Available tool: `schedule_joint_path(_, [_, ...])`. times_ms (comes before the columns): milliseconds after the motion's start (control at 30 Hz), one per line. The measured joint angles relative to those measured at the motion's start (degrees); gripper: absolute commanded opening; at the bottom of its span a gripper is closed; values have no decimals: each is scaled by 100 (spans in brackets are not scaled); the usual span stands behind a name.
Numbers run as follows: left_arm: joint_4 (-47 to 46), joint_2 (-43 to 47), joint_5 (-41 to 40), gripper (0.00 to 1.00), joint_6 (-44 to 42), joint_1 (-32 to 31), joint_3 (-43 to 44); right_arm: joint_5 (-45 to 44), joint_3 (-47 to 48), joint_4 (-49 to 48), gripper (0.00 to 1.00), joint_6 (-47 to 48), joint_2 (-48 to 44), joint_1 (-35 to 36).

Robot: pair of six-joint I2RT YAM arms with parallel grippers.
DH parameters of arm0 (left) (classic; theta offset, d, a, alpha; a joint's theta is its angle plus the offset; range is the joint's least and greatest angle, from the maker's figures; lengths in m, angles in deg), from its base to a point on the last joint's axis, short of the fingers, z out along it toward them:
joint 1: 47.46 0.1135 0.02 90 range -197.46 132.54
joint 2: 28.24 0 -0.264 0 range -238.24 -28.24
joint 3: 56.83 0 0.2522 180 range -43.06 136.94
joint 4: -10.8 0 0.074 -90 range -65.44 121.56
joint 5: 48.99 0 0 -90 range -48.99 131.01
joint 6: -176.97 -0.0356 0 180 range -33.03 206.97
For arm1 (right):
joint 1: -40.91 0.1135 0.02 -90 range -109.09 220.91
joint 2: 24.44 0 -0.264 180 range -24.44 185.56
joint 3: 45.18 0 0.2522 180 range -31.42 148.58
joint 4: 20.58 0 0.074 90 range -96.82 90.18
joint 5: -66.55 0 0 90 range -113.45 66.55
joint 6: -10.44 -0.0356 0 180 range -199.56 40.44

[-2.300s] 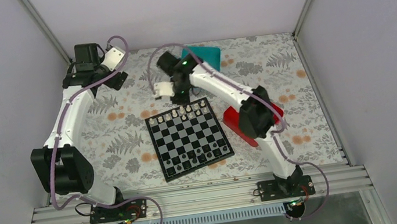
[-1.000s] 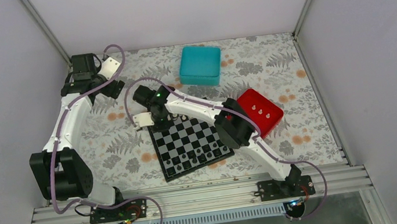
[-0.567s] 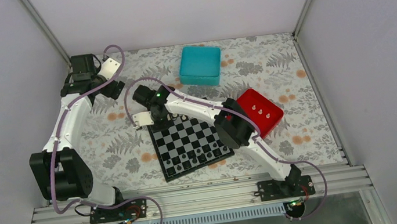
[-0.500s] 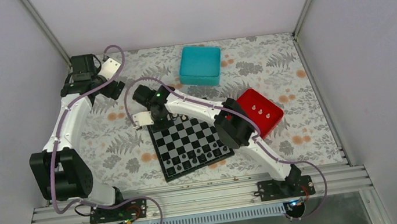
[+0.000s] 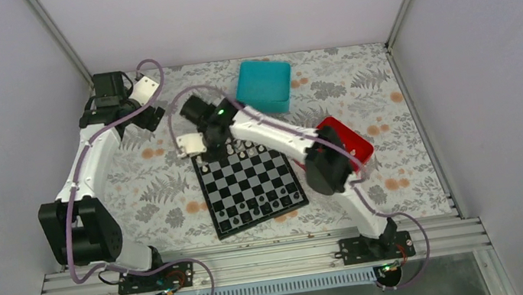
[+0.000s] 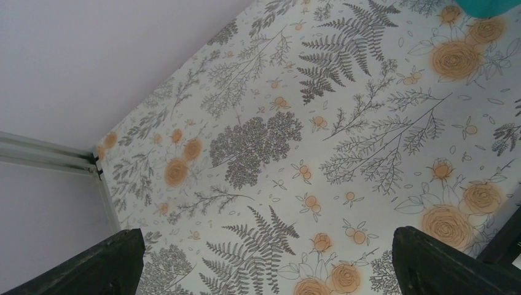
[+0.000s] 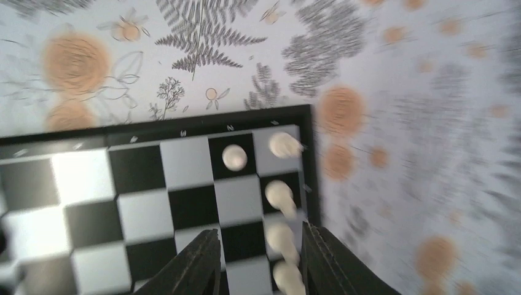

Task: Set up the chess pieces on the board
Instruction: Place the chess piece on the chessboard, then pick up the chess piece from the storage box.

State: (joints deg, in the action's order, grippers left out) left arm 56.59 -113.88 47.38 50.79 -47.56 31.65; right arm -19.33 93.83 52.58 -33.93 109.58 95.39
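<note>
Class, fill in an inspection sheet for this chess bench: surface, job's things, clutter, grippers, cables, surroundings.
Surface: floral cloth covers the table, lying flat.
Job's things: the board lies slightly turned mid-table; white chess pieces stand along its far edge; dark pieces along its near edge.
Clutter: teal box behind the board; red tray to its right, partly hidden by the right arm.
Grippers: left gripper open over bare cloth; right gripper open above the board's far left corner, holding nothing.
Cables: purple cables loop along both arms.
Surroundings: pale walls; metal rail at the near edge.
</note>
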Motion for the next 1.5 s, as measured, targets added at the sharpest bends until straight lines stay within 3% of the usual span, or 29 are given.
schedule_joint_path(167, [68,31,109,100,2,4,20,424,-1023,68,42,282,-2050,-575])
schedule_joint_path(267, [140,31,186,100,24,4,101,468,-1493,120,42,424,-3193,-1438])
schedule_joint_path(467, [129,-22,282,100,122,-7,343,269,-3047,63,47,841,-3928,-3515])
schedule_joint_path(600, [103,-114,317,100,166,-70,372,90,-4404,-24,46,1322,-4054,-4256])
schedule_joint_path(700, [105,-190,317,100,214,-136,372,-85,-4830,-17,43,1449,-4011,-4448])
schedule_joint_path(1233, [133,-210,317,100,236,-201,378,-186,-4682,-435,41,1311,-2549,-4887])
schedule_joint_path(1500, [149,-210,317,100,232,-205,378,-162,-4664,-363,39,1268,-2361,-4942])
